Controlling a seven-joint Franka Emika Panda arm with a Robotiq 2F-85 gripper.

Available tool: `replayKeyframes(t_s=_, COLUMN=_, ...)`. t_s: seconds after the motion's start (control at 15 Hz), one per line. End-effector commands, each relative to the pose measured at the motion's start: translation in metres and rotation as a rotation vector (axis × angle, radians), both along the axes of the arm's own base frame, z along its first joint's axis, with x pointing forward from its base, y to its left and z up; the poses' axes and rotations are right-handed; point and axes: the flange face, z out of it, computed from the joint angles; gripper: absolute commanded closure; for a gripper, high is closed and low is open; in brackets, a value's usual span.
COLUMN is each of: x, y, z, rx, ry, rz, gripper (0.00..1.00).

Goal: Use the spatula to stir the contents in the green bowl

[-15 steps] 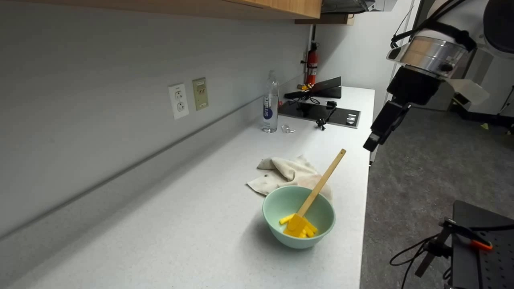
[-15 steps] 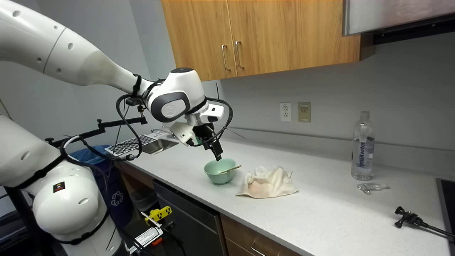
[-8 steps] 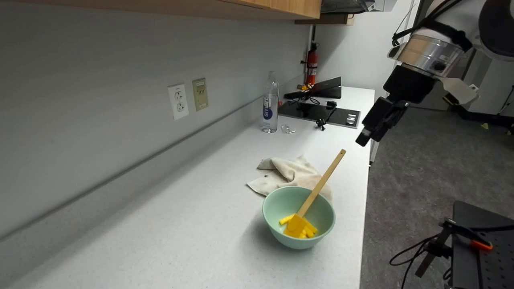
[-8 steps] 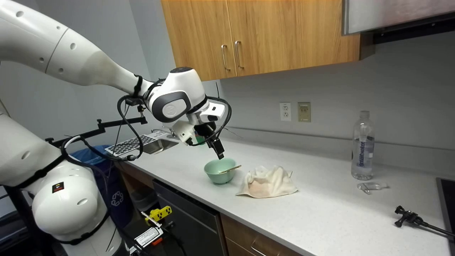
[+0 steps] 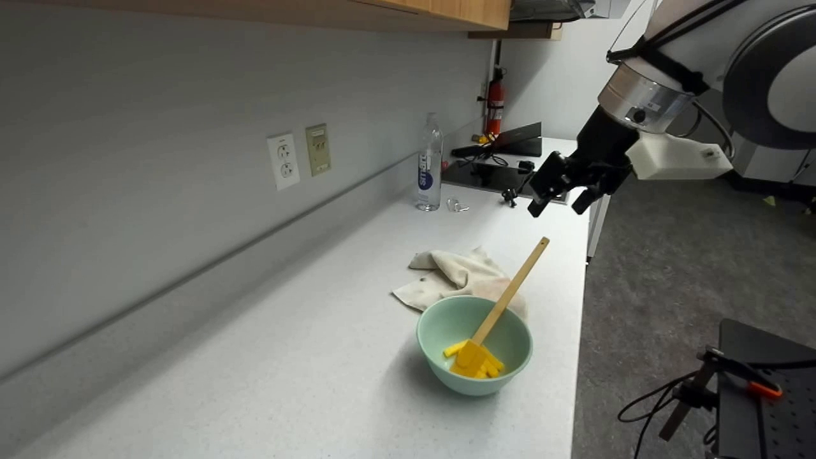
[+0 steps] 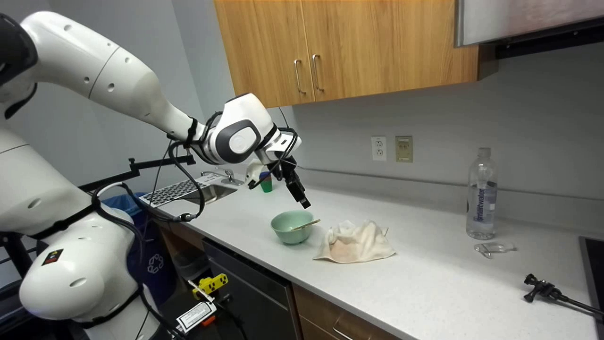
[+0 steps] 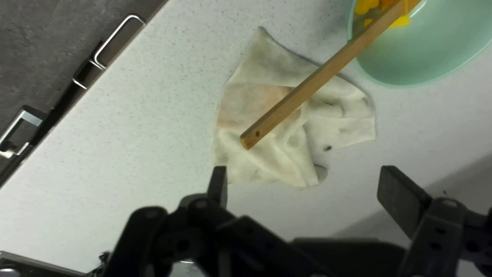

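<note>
Green bowl [image 5: 446, 324], pale and round, upright on the counter [image 5: 287, 382]. Contents [image 5: 492, 365]: yellow stick-like pieces, low inside. Spatula [image 5: 508, 294] tilted, yellow-orange blade [image 5: 468, 359] down among the pieces; straight wooden handle [image 7: 315, 83] crosses the rim, its end, with a small hole, well outside the bowl.

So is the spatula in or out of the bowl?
In: an exterior view shows the spatula head among yellow pieces in the green bowl, wooden handle protruding.
</note>
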Motion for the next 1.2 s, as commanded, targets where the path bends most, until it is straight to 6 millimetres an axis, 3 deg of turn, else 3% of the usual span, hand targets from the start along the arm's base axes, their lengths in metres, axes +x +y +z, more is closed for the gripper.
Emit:
replayKeyframes(t_s=0.0, x=0.002, y=0.003, z=-0.001, rx=-0.014, ry=0.000, rz=-0.037, gripper=0.00)
replayKeyframes(t_s=0.2, x=0.005, y=0.013, z=0.000, rx=-0.019, ry=-0.011, rz=-0.081, gripper=0.00)
replayKeyframes(t_s=0.53, x=0.005, y=0.012, z=0.000, rx=-0.018, ry=-0.013, rz=-0.086, gripper=0.00)
replayKeyframes(t_s=1.13, x=0.031, y=0.004, z=0.027, rx=0.035, ry=0.168, rz=-0.156, gripper=0.00)
